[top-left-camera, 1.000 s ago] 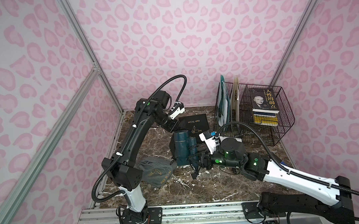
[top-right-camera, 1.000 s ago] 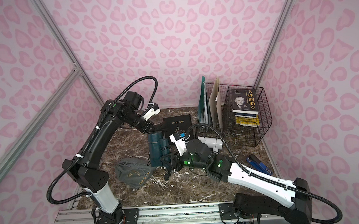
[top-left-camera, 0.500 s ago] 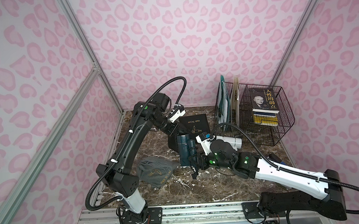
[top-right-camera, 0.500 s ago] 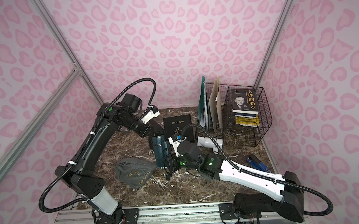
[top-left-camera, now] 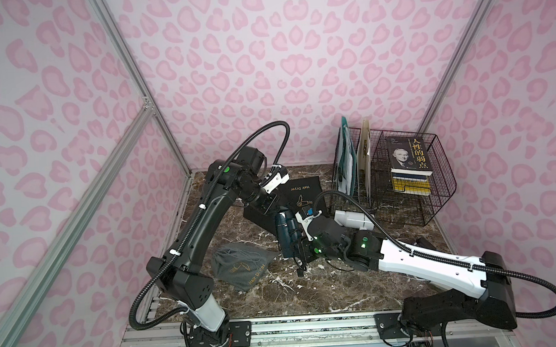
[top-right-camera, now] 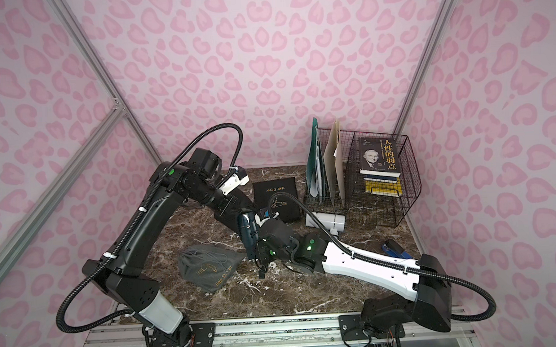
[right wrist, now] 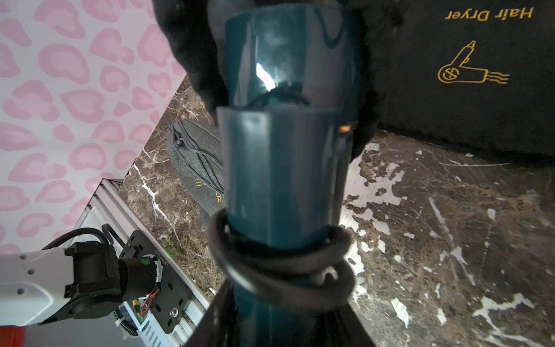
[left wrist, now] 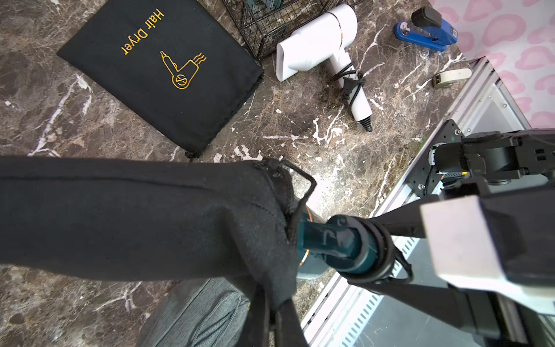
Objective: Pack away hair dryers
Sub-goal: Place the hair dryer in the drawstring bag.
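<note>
Your right gripper [right wrist: 285,318] grips the teal hair dryer [top-left-camera: 286,235] by its handle, mid-frame in both top views, barrel inside the black pouch [left wrist: 135,216] mouth. Your left gripper [left wrist: 271,306] is pinched tight on the pouch rim. The white hair dryer [top-left-camera: 353,219] lies right of centre.

Flat black pouch [top-left-camera: 303,192], crumpled grey pouch [top-left-camera: 239,266], book [top-left-camera: 408,154] in wire basket [top-left-camera: 443,181], blue stapler [left wrist: 426,30].

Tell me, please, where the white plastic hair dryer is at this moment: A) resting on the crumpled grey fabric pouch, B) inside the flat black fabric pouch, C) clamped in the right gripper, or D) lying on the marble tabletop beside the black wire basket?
D: the white plastic hair dryer lies on the marble tabletop right beside the black wire basket, its black cord wound round its handle.
</note>
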